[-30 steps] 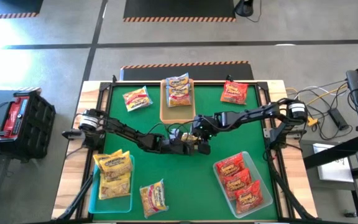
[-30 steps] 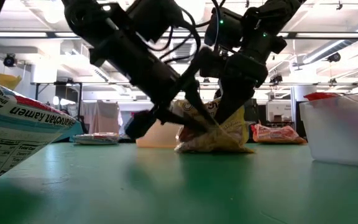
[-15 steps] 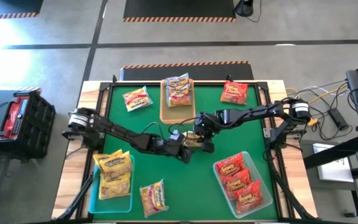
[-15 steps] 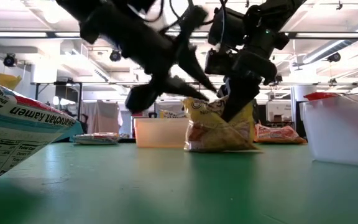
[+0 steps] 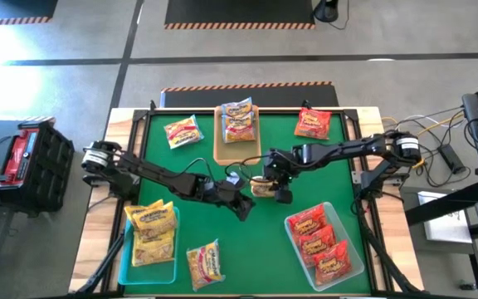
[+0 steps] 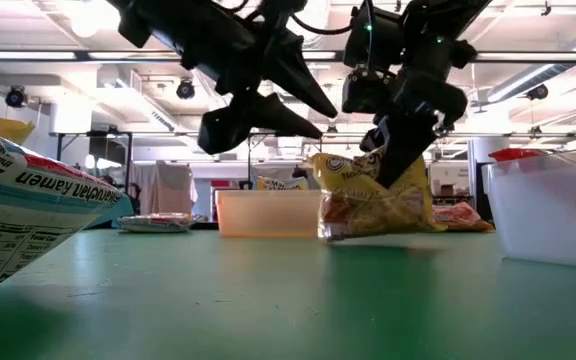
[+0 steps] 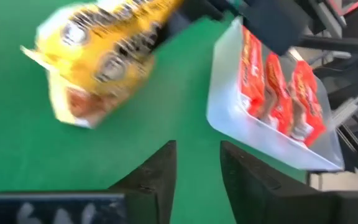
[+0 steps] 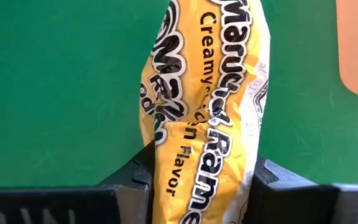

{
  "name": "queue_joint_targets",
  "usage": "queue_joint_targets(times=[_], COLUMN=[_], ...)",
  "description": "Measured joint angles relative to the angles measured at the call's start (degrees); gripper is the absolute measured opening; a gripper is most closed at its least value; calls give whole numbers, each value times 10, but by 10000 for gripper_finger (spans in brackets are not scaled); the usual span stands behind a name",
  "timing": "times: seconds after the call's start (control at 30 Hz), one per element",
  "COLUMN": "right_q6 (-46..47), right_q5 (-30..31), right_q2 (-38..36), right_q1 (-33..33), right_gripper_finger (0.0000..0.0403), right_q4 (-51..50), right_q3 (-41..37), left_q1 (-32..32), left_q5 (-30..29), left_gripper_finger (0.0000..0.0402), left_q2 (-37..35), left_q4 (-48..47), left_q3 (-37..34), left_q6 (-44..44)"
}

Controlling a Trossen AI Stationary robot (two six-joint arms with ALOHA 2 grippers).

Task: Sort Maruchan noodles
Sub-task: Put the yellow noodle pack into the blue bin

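Left to right in the high view. A teal tray (image 5: 128, 267) at the table's front left holds yellow packets (image 5: 153, 232); just beside it a loose yellow packet (image 5: 205, 264) lies on the green table (image 5: 247, 249). The left gripper (image 5: 244, 208) sits above the table centre, its fingers (image 7: 160, 177) parted with only mat between them, gripping nothing. The right gripper (image 5: 272, 184), just beside it, is clamped on a yellow Maruchan packet (image 5: 261, 186); the low view shows this packet (image 6: 373, 195) hanging nearly upright, its lower edge at the table surface. At the rear: another yellow packet (image 5: 182, 131), a tan tray (image 5: 219, 151) bearing two overlapping packets (image 5: 239, 120), and a red packet (image 5: 312, 124). A clear tray (image 5: 348, 241) at front right holds red packets (image 5: 318, 245).
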Motion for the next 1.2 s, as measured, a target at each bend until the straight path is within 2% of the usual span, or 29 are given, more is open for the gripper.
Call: queue_joint_targets(times=[0.2, 0.3, 0.43, 0.6, 0.73, 1.03, 1.2], right_q6=[-9, -11, -12, -14, -13, -8, -8], right_q5=[-10, -6, -4, 9, 10, 5, -28], right_q2=[-21, -22, -22, -22, -24, -24, -27], right_q1=[-2, -2, -2, -10, -15, -19, -23], right_gripper_finger=[118, 120, 118, 118, 121, 120, 121], right_q4=[1, -1, 0, -12, -28, -59, -84], right_q3=[0, 0, 0, 0, 0, 0, 0], left_q1=[21, 31, 33, 26, 20, 23, 29], left_q5=[1, 24, 26, 101, 121, 111, 19], left_gripper_finger=[169, 190, 194, 194, 194, 194, 194], left_q2=[2, 3, 3, 0, 0, 0, 0], left_q4=[0, -3, 8, -23, -77, -158, -155], left_q3=[0, 0, 0, 1, 1, 1, 0], left_q6=[42, 15, 23, 26, 21, 77, 140])
